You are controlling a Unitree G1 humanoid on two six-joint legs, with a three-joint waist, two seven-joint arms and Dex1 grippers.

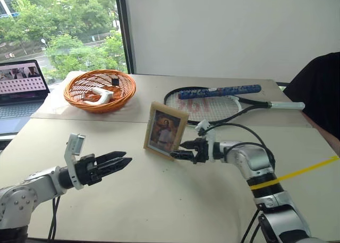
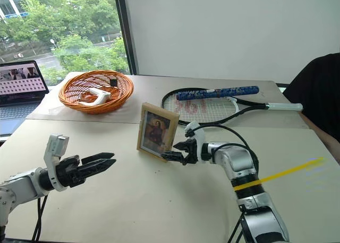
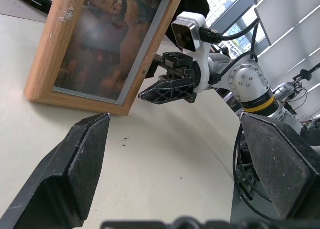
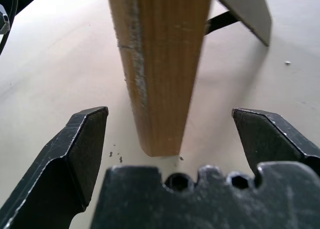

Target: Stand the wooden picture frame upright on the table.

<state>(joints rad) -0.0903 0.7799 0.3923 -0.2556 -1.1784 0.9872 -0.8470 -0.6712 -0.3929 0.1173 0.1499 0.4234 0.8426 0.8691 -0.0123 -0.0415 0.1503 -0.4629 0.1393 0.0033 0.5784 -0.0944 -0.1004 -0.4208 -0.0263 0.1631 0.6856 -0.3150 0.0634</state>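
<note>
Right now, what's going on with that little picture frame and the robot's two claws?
Both grippers open: left gripper clear, right gripper straddling the edge, not touching. Wooden picture frame upright on the table. Nothing in the way.

Frame (image 1: pixel 166 130) upright mid table (image 1: pixel 159 200); basket (image 1: pixel 100 89) behind-left, racket (image 1: pixel 212 102) behind-right.

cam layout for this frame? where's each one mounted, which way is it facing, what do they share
Left eye, head, forward and down: wooden picture frame upright on the table, both arms, left gripper open.
Right eye, head, same scene: right gripper at the frame's edge.
Left wrist, along its own open fingers: frame's picture side, the right gripper beside it.
Right wrist, along its own fingers: frame's wooden edge between them, untouched, easel stand behind.
Shared: all four views show the frame on the table.
</note>
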